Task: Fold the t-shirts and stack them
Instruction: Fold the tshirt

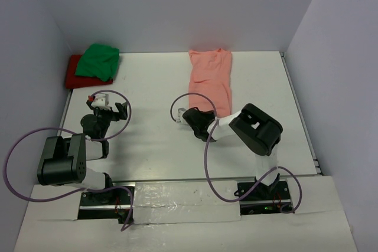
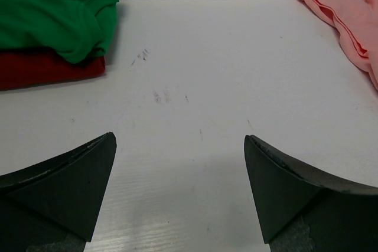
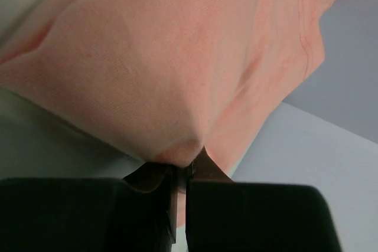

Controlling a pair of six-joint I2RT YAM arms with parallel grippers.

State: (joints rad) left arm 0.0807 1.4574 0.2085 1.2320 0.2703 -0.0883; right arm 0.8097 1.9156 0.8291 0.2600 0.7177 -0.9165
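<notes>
A salmon-pink t-shirt [image 1: 211,78] lies as a long folded strip at the back centre-right of the table. My right gripper [image 1: 199,114] is at its near end, shut on a pinch of the pink fabric [image 3: 177,87], which fills the right wrist view above the gripper [image 3: 182,168]. A green t-shirt [image 1: 99,62] lies bunched on top of a red t-shirt [image 1: 74,72] at the back left. They also show in the left wrist view, green [image 2: 53,10] over red [image 2: 47,66]. My left gripper [image 1: 109,106] is open and empty [image 2: 180,140] over bare table.
The white table [image 1: 153,87] is boxed in by grey walls at the back and on both sides. The pink shirt's edge [image 2: 348,16] shows at the far right of the left wrist view. Cables loop beside both arm bases.
</notes>
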